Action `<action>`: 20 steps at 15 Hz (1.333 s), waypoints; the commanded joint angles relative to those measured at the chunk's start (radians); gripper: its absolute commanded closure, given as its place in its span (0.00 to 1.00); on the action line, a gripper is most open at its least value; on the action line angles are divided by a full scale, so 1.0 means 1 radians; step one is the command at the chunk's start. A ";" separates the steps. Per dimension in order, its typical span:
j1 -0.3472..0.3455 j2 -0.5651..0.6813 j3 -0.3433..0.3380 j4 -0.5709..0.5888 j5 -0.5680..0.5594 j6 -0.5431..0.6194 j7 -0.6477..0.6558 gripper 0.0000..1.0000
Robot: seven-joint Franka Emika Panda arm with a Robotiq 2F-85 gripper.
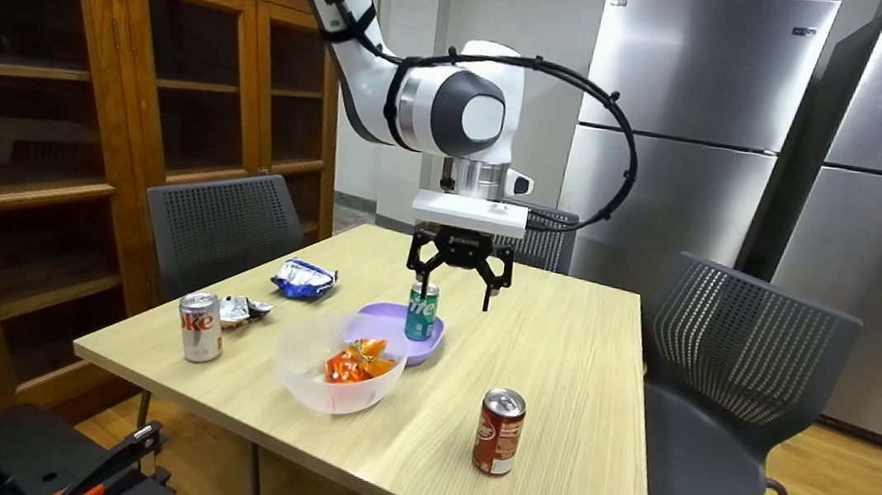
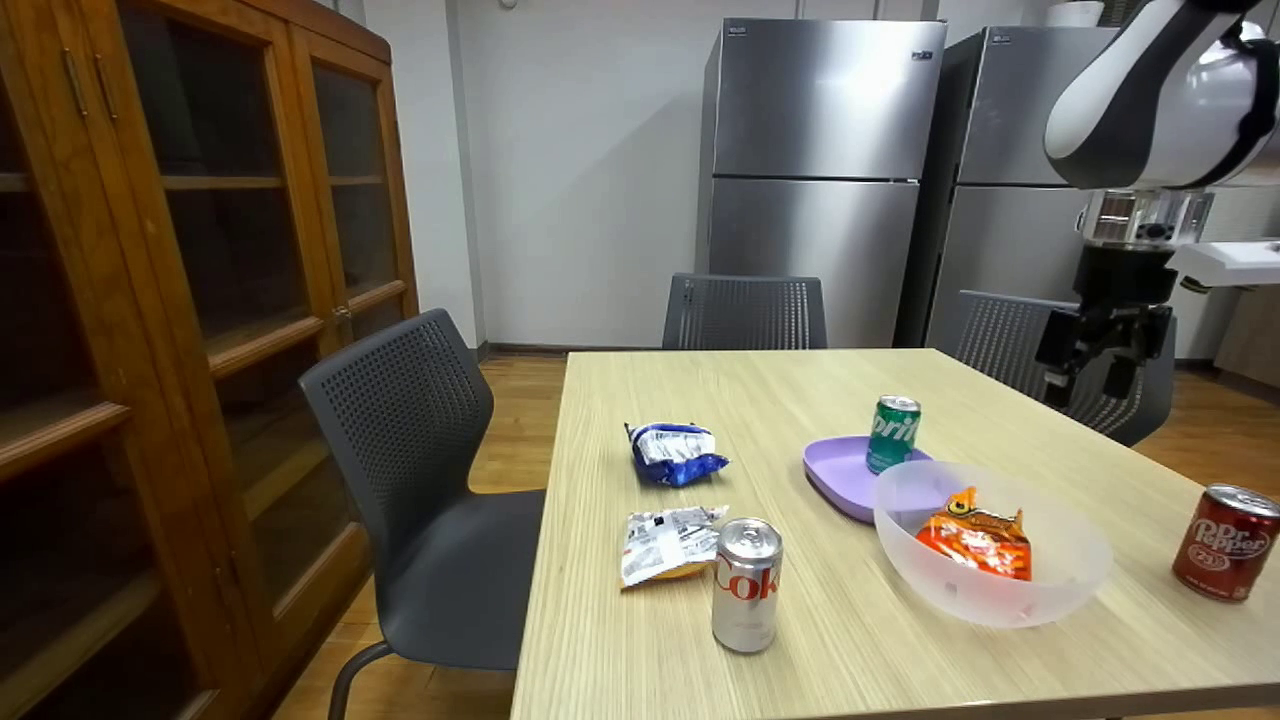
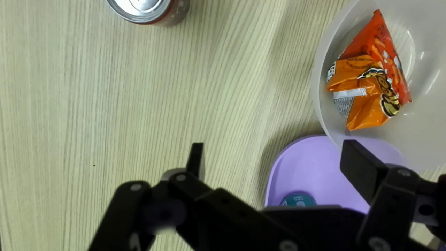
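The angular black claw [image 1: 455, 295] hangs spread wide above the wood-grained counter [image 1: 569, 362]. Lower, to its left, a cylindrical green can [image 1: 421, 322] stands upright on a smooth purple plate [image 2: 838, 472]; nearer, a frosted bowl [image 1: 299, 366] holds crinkled orange packaging [image 3: 369, 108].

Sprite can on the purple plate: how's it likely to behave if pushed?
Likely to tip if pushed near the top: the Sprite can stands upright, taller than wide. Once down, its round body would probably roll, though the raised rim of the purple plate might check it. Its smooth-looking side may be a bit slippery.
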 commanded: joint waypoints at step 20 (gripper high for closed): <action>-0.139 0.101 -0.046 -0.001 -0.018 0.098 0.023 0.00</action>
